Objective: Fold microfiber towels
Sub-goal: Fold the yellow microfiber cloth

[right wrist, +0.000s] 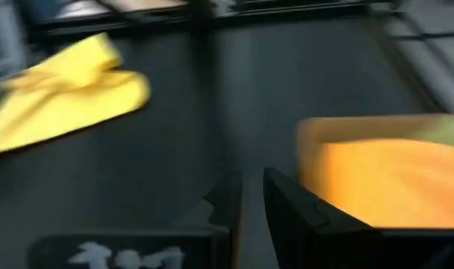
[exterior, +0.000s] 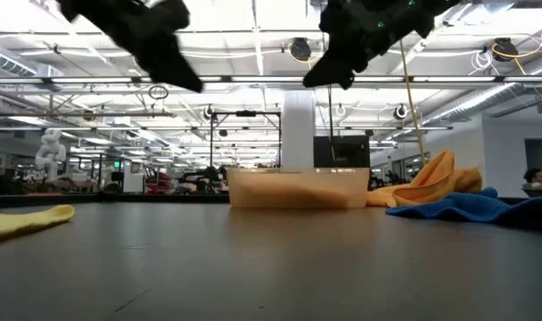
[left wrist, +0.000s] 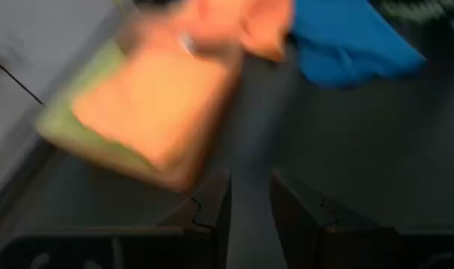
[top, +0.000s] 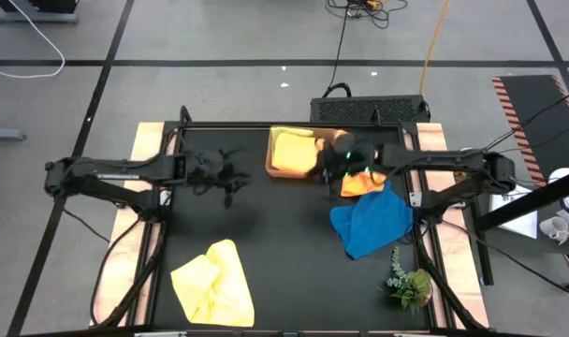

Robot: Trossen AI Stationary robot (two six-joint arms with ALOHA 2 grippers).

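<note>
No writing is legible. Brown rectangular tray [top: 277, 168] holds a folded orange towel [top: 292, 150] over lime green. Soft crumpled yellow towel [top: 214, 284], blue towel [top: 371, 222] and second orange towel [top: 361, 183] lie on the black table [top: 284, 243]. Left gripper [left wrist: 249, 196]: fingers slightly apart, empty. Right gripper [right wrist: 252, 193]: fingers nearly together, empty, beside the tray.

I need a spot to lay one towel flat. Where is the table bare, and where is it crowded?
Bare: the black mat between the yellow towel and the blue towel. Crowded: the tray, orange towel and plant sprig.
</note>
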